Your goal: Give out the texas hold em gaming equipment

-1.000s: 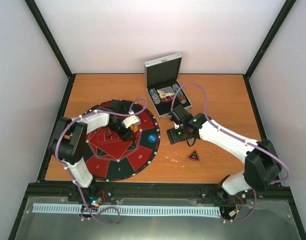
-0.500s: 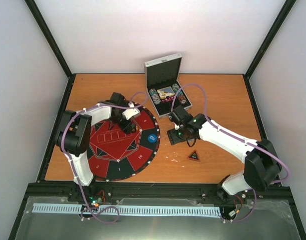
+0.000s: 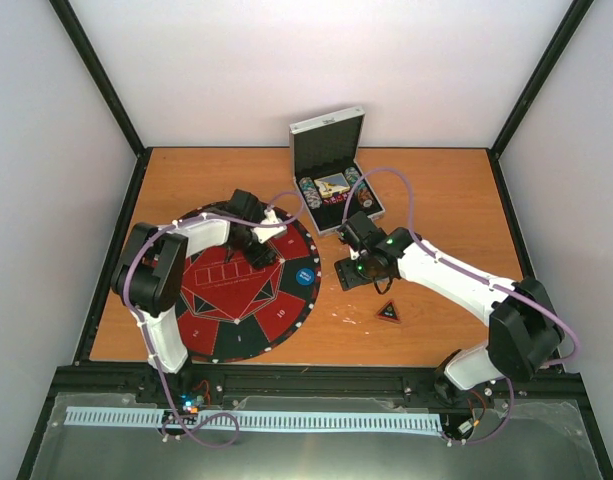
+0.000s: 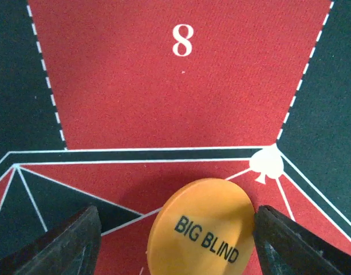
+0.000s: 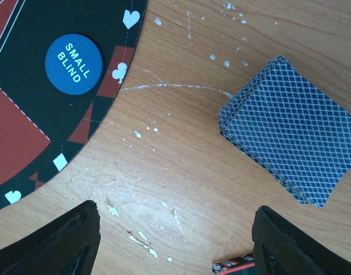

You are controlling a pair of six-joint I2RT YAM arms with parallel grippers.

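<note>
Plainly round, orange-yellow disc [image 4: 201, 229], black BIG BLIND lettering

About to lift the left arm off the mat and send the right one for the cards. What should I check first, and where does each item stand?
1. Yellow round BIG BLIND disc lies flat on the round red-and-black mat: ok.
2. Left gripper open around that disc: ok.
3. Disc free of the gripper: cannot tell, one finger sits very close.
4. Blue round SMALL BLIND disc on the mat: ok.
5. Right gripper open, empty: ok.
6. Grey-blue-backed card deck on the wooden table, nothing on top: ok.
</note>
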